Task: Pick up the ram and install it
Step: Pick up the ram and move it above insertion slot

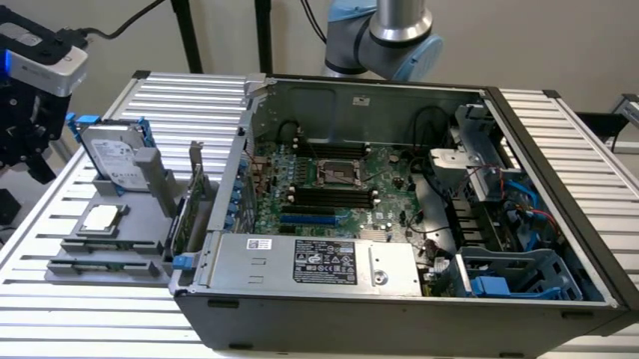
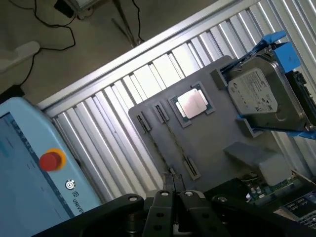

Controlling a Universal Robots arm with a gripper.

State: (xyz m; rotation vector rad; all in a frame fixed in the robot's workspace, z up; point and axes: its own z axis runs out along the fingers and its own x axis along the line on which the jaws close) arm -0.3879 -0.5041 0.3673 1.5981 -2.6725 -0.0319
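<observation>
Black two-fingered claw (image 1: pixel 28 149) hangs high over the slatted aluminium tabletop (image 1: pixel 100 321), at about ten o'clock from the open grey desktop computer case (image 1: pixel 399 299) in the exterior view. In the wrist view its fingers (image 2: pixel 162 195) look pressed together with nothing between them.

The ram (image 1: pixel 105 244), a long, thin green circuit-board stick seen on edge, stands in the clips of a flat grey plastic parts tray (image 1: pixel 140 224), which lies at nine o'clock from the case. A second clip pair beside it seems to hold another stick; I cannot tell for sure. On the same tray lie a small square silver processor chip (image 1: pixel 100 217) and a silver hard drive in a blue bracket (image 1: pixel 115 157).

Inside the case, the long black motherboard slots (image 1: pixel 330 196) appear empty. By my reading, nothing is done yet: the ram is ungrasped and well below the claw, so both the pick-up and the install remain.
</observation>
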